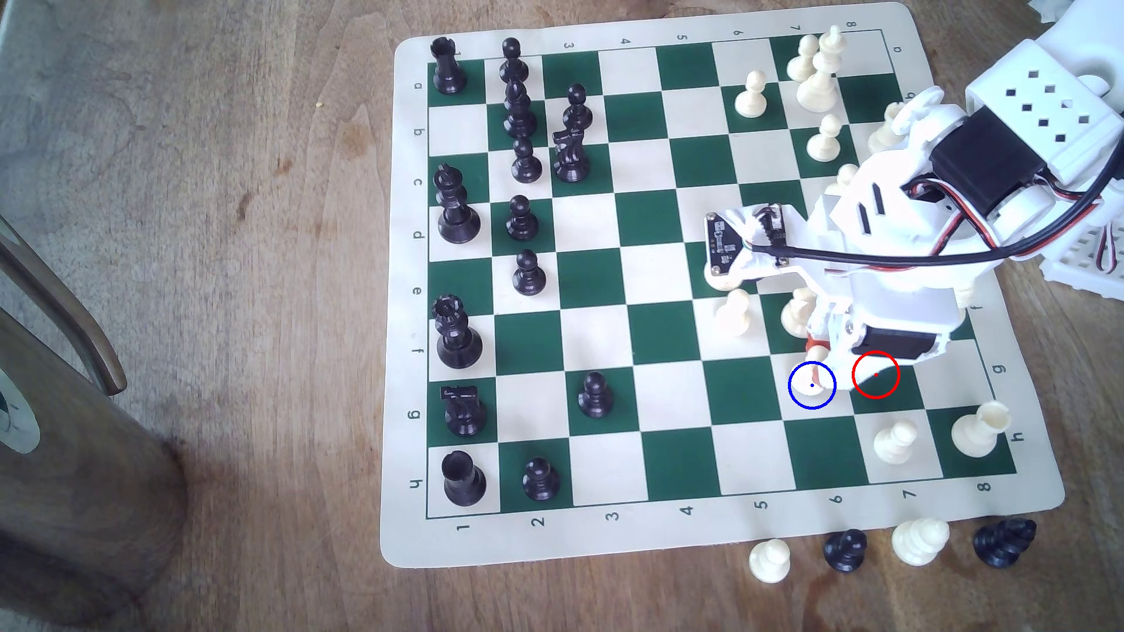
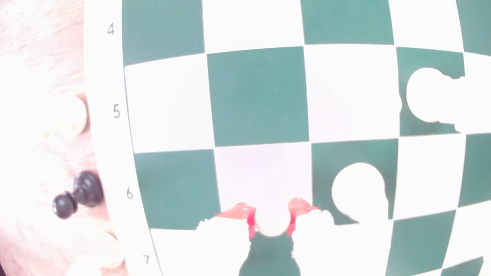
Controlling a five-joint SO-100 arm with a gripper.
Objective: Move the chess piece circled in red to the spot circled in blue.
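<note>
The gripper [image 2: 271, 220] is closed around the white pawn [image 2: 271, 225], just above the blue-ringed square [image 1: 812, 392].

The table [image 1: 243, 304] is wood, brown with visible grain and a dull, slightly worn finish. The board [image 1: 638, 535] looks like a thin flexible mat, matt, with smooth printed green and cream squares. The black pieces [image 1: 456, 212] seem to be plastic with a soft shine; the white pieces [image 1: 751, 94] are cream plastic, smooth. The arm [image 1: 1034, 103] is white matt plastic with black glossy cables [image 1: 882, 258]. The gripper [image 2: 271, 215] has red, smooth fingertips [image 2: 236, 211].
</note>
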